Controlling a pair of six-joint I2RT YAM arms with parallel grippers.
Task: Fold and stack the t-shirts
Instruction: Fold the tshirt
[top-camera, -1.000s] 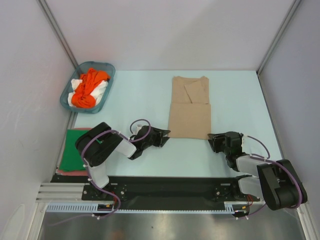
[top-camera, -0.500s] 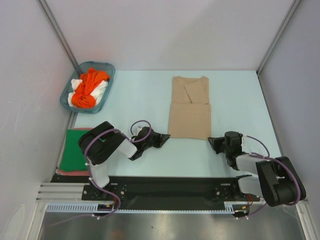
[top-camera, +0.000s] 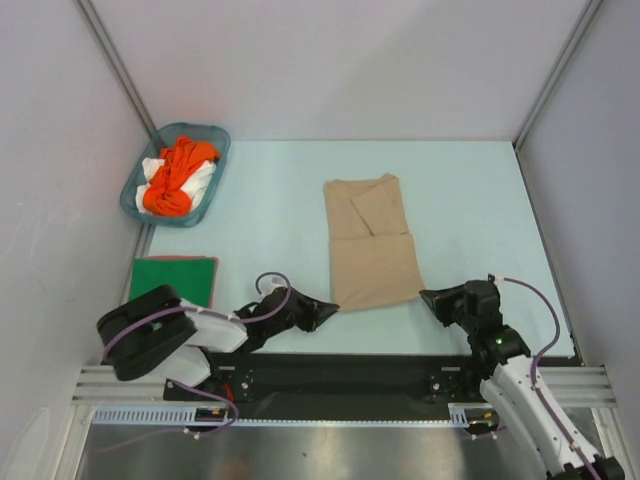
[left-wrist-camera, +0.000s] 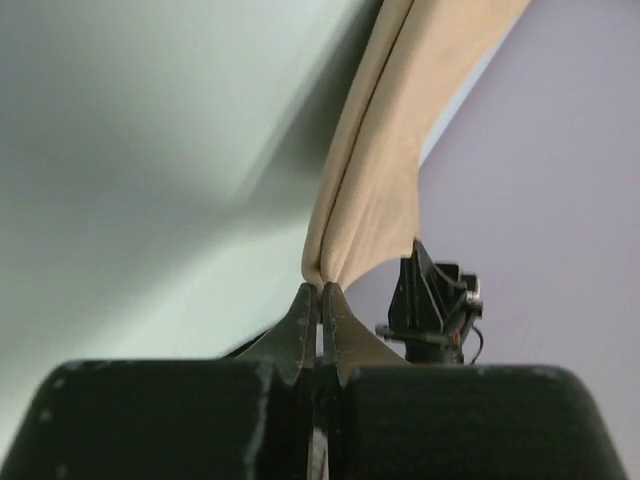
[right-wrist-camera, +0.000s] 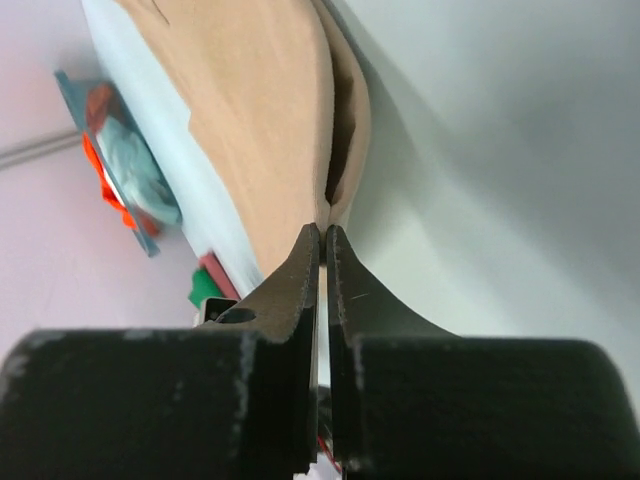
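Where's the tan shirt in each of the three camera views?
Top external: tan shirt sits mid-frame, folded, on the table.
Left wrist: tan shirt extends from the left hand toward upper right.
Right wrist: tan shirt extends from the right hand toward upper left.
Shared landmark: the pale table.

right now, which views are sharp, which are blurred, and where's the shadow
Top external: sharp and evenly lit, the tan-beige cloth t-shirt casting little shadow. Left wrist: the pale table is smeared soft, with a dark shadow beside the cloth. Right wrist: the teal plastic basket is blurred; shadow sits inside the shirt's fold.
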